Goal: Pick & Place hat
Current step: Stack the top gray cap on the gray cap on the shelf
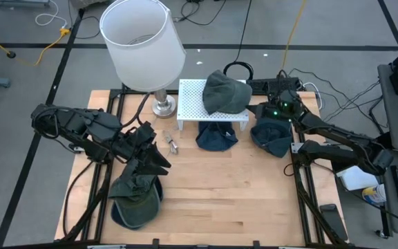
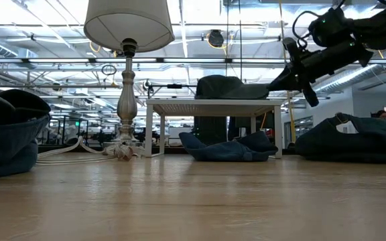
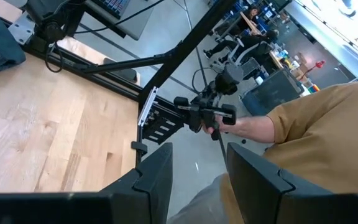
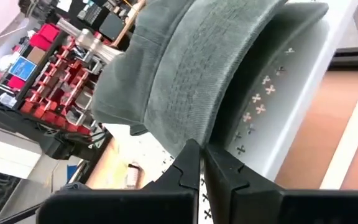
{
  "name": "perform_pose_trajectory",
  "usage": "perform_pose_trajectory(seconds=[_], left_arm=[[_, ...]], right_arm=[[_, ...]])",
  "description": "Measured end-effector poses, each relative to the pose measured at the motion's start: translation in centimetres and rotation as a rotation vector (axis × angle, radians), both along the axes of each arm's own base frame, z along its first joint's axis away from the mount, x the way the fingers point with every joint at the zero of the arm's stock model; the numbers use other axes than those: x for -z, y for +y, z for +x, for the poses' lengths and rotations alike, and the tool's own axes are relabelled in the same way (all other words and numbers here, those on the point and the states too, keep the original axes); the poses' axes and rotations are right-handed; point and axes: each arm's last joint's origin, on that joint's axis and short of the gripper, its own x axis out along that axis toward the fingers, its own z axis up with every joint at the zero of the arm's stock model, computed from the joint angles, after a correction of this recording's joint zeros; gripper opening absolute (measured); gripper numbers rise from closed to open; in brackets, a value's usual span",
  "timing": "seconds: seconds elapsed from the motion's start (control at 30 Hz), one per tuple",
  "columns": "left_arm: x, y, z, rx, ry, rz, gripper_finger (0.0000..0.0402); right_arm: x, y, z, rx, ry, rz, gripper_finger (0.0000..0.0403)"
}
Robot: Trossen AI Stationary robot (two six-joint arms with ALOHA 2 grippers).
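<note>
At the desk's (image 1: 220, 187) left front, the left gripper (image 1: 150, 160) hovered well above a green hat (image 1: 135, 197) lying near the front edge. Its wrist view showed the fingers (image 3: 157, 177) standing apart with nothing between them, so it was open and empty. Behind it, toward the rear left, stood a lamp (image 1: 144, 45) with a white shade.

At the middle rear sat a white perforated rack (image 1: 192, 104). A grey-green hat (image 1: 224, 92) rested on top of it, and a blue hat (image 1: 216, 137) lay on the desk under its front edge. Another dark blue hat (image 1: 271, 137) lay to the right of the rack.

The right gripper (image 4: 202, 163) was closed, its fingertips pressed together at the brim of the hat on the rack; whether any cloth was pinched between them could not be told.

The step in hand looked like the placing of one hat on the rack, either just finished or being nudged. The next move probably called for the right gripper to open at the hat on the rack.
</note>
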Motion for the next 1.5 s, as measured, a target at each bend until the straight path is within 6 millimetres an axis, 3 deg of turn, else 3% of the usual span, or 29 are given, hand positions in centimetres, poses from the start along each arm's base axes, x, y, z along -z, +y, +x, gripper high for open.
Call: perform_pose_trajectory(seconds=[0.37, 0.7, 0.83, 1.2, 1.33, 1.5], left_arm=[[0.0, 0.0, 0.0, -0.001, 0.001, -0.003, 0.0154], [0.0, 0.0, 0.0, -0.001, -0.001, -0.001, 0.0154], [0.0, 0.0, 0.0, -0.001, -0.001, -0.003, 0.0154], [0.0, 0.0, 0.0, -0.003, 0.005, -0.014, 0.0154], [0.0, 0.0, 0.0, -0.003, 0.005, -0.014, 0.0154], [0.0, 0.0, 0.0, 0.001, 0.000, -0.004, 0.0154]], right_arm=[[-0.2, -0.9, -0.7, -0.033, 0.016, -0.101, 0.0001], [0.2, -1.1, -0.9, -0.170, -0.029, -0.026, 0.0007], [0.1, -1.0, -0.8, -0.187, -0.041, -0.010, 0.0042], [0.7, -0.8, -1.2, -0.102, -0.016, 0.116, 0.0210], [0.5, -0.6, -1.6, -0.068, -0.006, 0.112, 0.0240], [-0.3, -0.8, -2.1, 0.022, -0.031, 0.070, 0.0245]])
